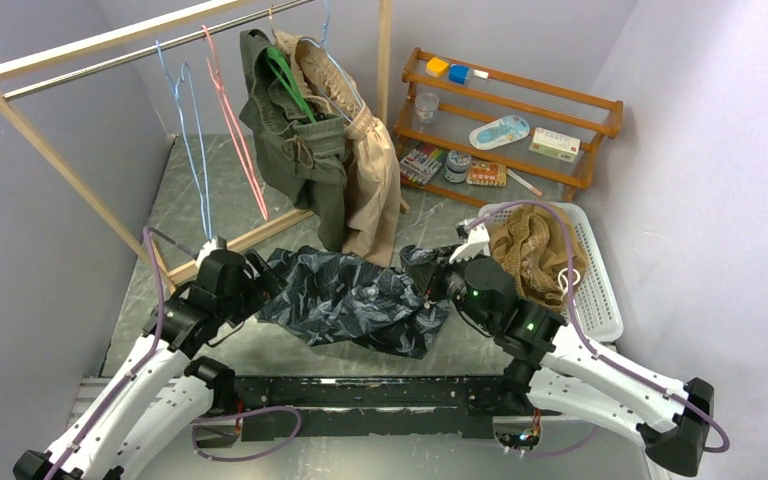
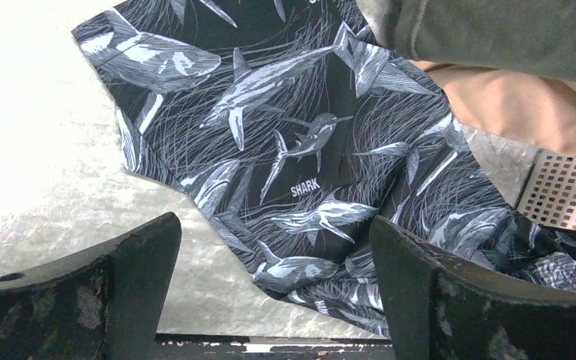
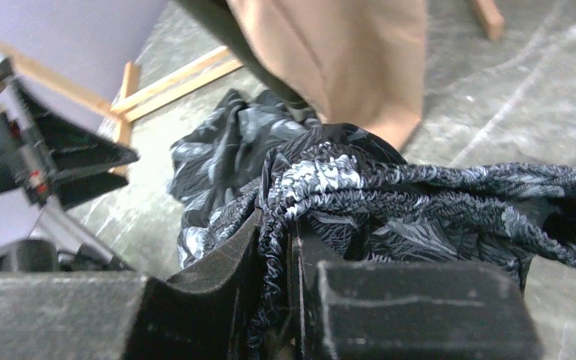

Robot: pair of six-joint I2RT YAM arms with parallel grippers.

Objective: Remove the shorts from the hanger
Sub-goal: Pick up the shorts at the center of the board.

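Pale lilac walls point(image 1: 50, 200) left, far and right. Grey marbled surface point(image 1: 260, 350) underfoot. Wooden clothes rack point(image 1: 90, 42) at far left, three-tier wooden shelf point(image 1: 540, 83) in far right corner. Soft, even light.

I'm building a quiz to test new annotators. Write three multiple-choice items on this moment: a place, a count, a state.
1. Where do the tan-brown shorts lie? A. on a hanger B. in the white basket C. on the shelf
2. How many pairs hang on the rack? A. two B. three C. none
3. The right gripper is: A. wide open B. out of view C. shut on the navy shorts
B: they lie crumpled inside the basket. A: only the olive shorts and beige shorts hang. C: its fingers pinch the waistband.
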